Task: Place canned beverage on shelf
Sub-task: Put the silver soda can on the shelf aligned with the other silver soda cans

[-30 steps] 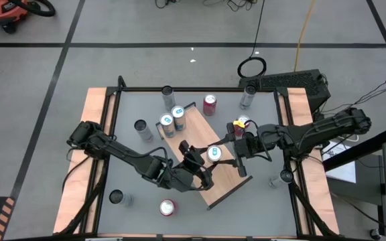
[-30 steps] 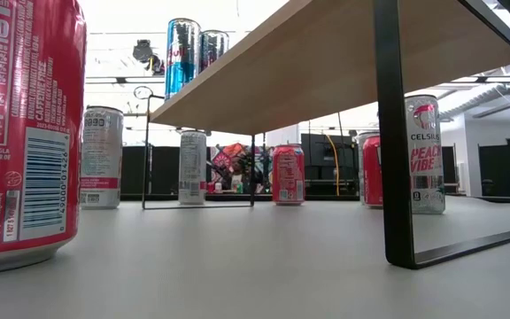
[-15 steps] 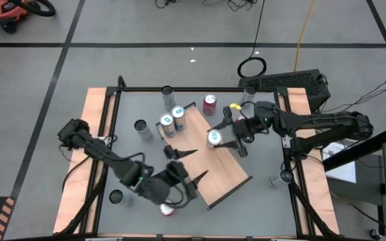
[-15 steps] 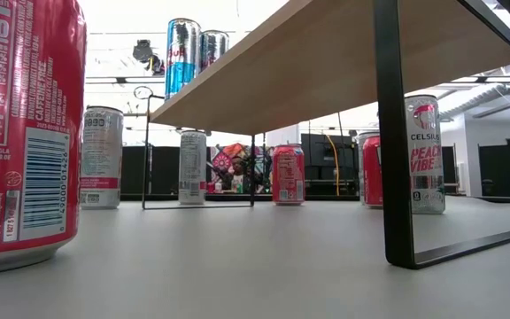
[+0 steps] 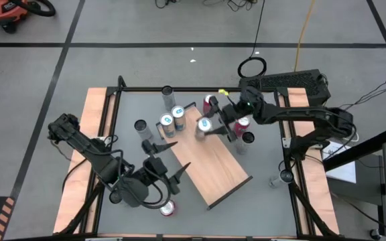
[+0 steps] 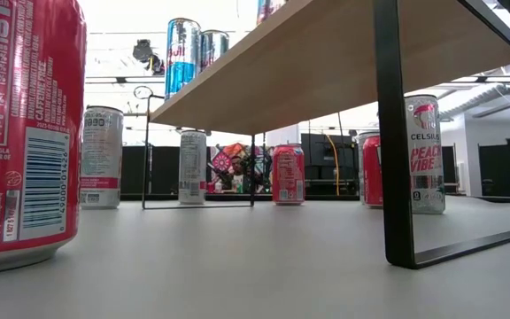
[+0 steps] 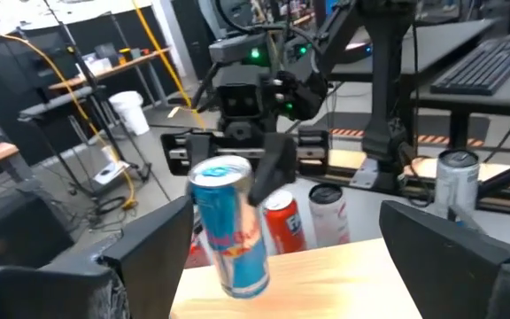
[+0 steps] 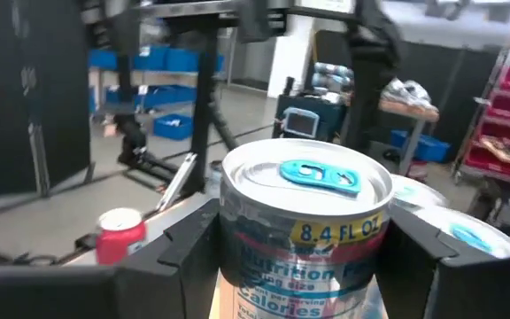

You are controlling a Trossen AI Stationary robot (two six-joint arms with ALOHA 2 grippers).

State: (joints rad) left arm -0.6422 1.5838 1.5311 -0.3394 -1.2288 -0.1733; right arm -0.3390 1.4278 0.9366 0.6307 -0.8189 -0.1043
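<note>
The right gripper was found clamped on a blue can, held tilted over the shelf at upper centre, presumably for setting down; the left gripper, lower left, stood apart, empty.

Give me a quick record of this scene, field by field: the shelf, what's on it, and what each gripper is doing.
shelf: wooden board with black rim, standing on the table
cans on shelf: two blue cans at its far end
right gripper: shut on a blue can, holding it over the shelf's far end
left gripper: open, empty, at the shelf's near left edge
loose cans: red can on the table near the left arm, others around the shelf
</note>
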